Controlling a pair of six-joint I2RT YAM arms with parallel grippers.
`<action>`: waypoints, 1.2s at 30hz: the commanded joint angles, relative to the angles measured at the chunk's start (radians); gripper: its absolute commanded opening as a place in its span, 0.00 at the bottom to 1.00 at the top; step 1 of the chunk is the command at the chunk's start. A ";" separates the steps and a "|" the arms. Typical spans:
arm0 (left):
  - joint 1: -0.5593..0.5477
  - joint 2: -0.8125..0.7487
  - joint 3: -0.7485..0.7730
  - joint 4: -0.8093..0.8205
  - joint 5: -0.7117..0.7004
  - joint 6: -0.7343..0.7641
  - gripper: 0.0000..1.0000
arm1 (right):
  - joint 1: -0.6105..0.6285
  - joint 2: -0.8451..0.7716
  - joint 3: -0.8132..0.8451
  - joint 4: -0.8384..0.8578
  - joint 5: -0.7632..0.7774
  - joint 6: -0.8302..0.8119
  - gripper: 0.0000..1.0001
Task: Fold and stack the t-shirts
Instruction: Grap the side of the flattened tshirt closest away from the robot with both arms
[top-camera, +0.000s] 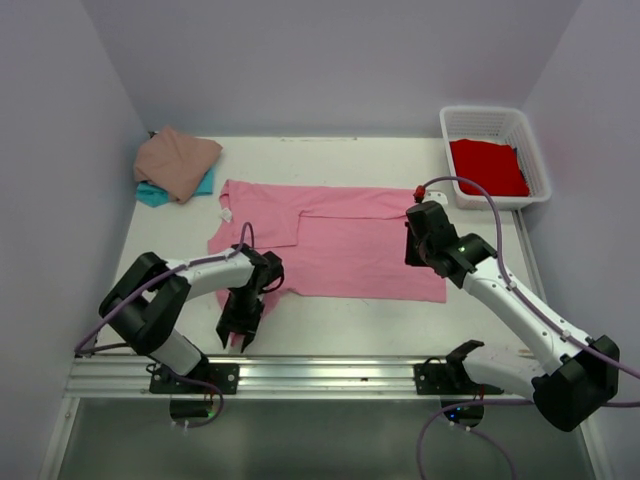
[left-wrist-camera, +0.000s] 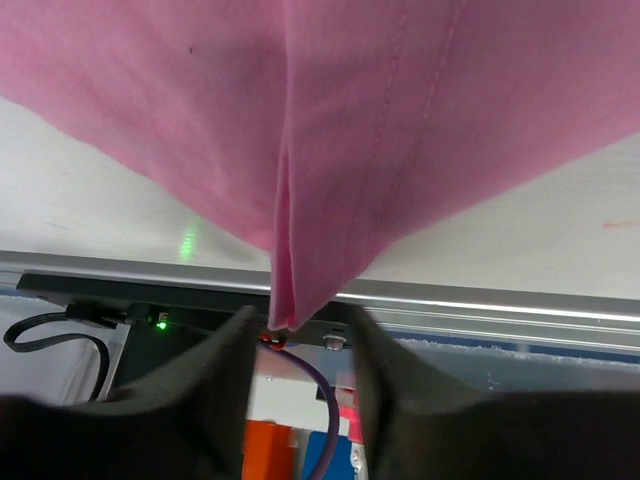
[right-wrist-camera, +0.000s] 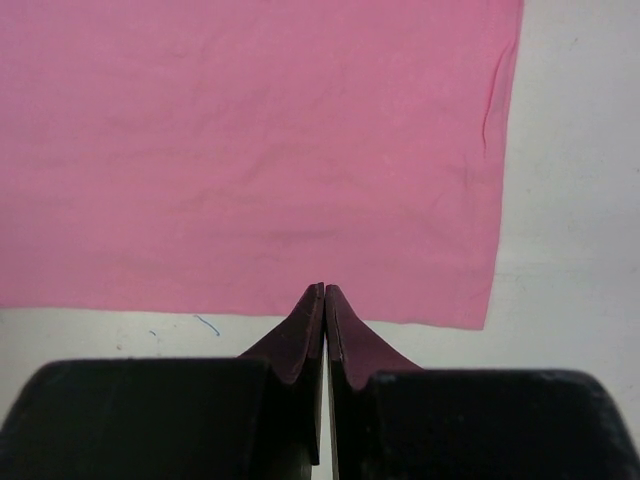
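Observation:
A bright pink t-shirt (top-camera: 340, 245) lies spread flat mid-table. My left gripper (top-camera: 240, 325) hangs at its near left corner. In the left wrist view a pulled-up point of that pink t-shirt (left-wrist-camera: 300, 150) ends between the fingertips of the left gripper (left-wrist-camera: 300, 320), whose jaws stand apart, the cloth beside the left finger (left-wrist-camera: 225, 360). My right gripper (top-camera: 418, 258) hovers over the shirt's near right part; in the right wrist view the right gripper (right-wrist-camera: 325, 290) is shut and empty above the pink t-shirt (right-wrist-camera: 250, 150). A tan-pink t-shirt (top-camera: 175, 160) lies folded on a teal one (top-camera: 150, 193). A red one (top-camera: 487, 165) lies in the basket.
The white lattice basket (top-camera: 535, 150) stands at the back right corner. Walls close in the table on the left, back and right. A metal rail (top-camera: 330, 375) carrying both arm bases runs along the near edge.

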 joint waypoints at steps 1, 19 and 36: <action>-0.004 0.016 -0.014 0.017 -0.009 -0.022 0.38 | -0.006 -0.027 0.002 0.018 -0.013 -0.022 0.03; -0.002 -0.036 0.016 0.035 -0.138 -0.062 0.00 | -0.008 -0.056 -0.006 -0.032 0.139 0.018 0.00; -0.016 -0.205 0.323 -0.044 -0.241 -0.005 0.00 | -0.026 0.133 -0.204 -0.030 0.119 0.374 0.69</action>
